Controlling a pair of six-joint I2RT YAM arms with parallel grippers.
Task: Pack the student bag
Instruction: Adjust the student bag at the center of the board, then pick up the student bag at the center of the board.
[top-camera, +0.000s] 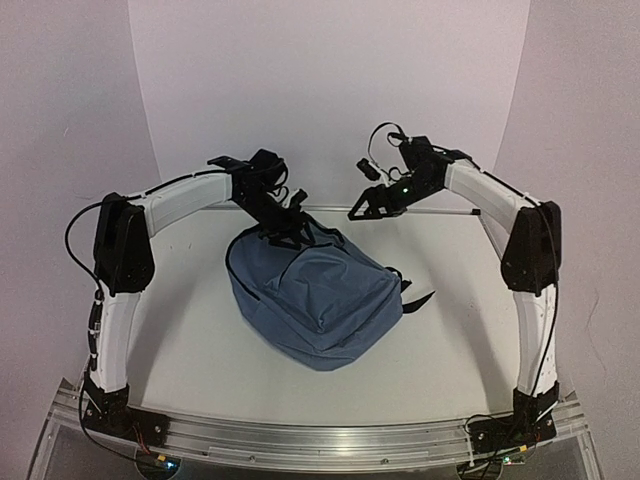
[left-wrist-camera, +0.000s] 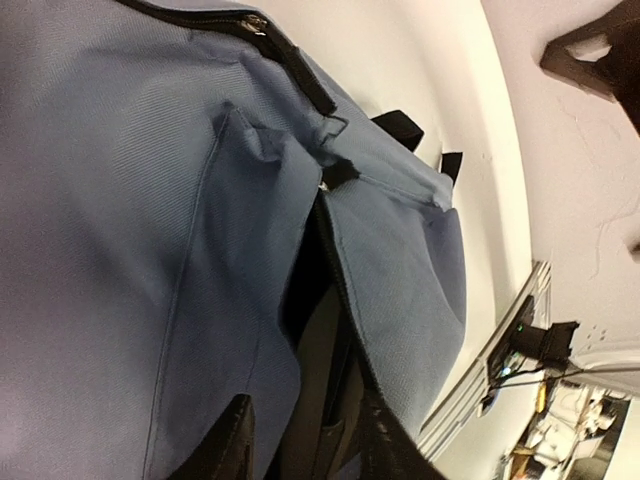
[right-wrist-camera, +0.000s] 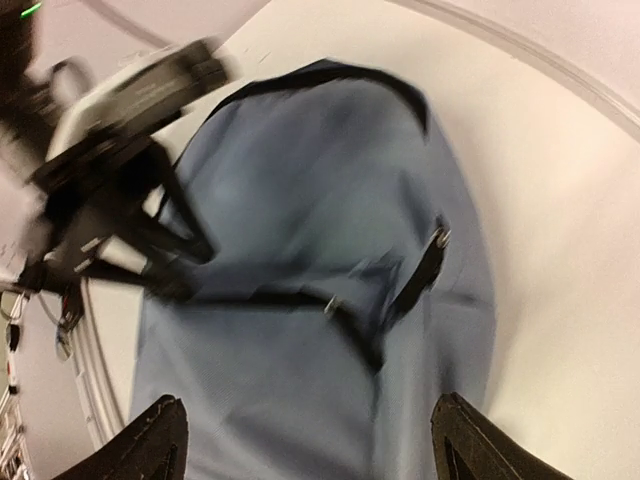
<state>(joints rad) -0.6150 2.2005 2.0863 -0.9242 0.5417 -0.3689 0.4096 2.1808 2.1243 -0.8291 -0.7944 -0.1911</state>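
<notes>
The student bag (top-camera: 320, 300), slate-blue with black zippers, lies in the middle of the white table. My left gripper (top-camera: 290, 232) is at the bag's far top edge. In the left wrist view its fingers (left-wrist-camera: 235, 440) stand apart on either side of the unzipped slit (left-wrist-camera: 320, 330), where dark lining shows; nothing is pinched between them. My right gripper (top-camera: 358, 213) hovers to the right of the bag's top, above the table. In the blurred right wrist view its jaws are wide open (right-wrist-camera: 315, 450) over the bag (right-wrist-camera: 320, 200), holding nothing.
A black strap (top-camera: 415, 300) trails from the bag's right side. An aluminium rail (top-camera: 320, 435) runs along the near table edge between the arm bases. A thin metal rail runs along the back table edge. A white curved backdrop (top-camera: 330, 80) rises behind the table.
</notes>
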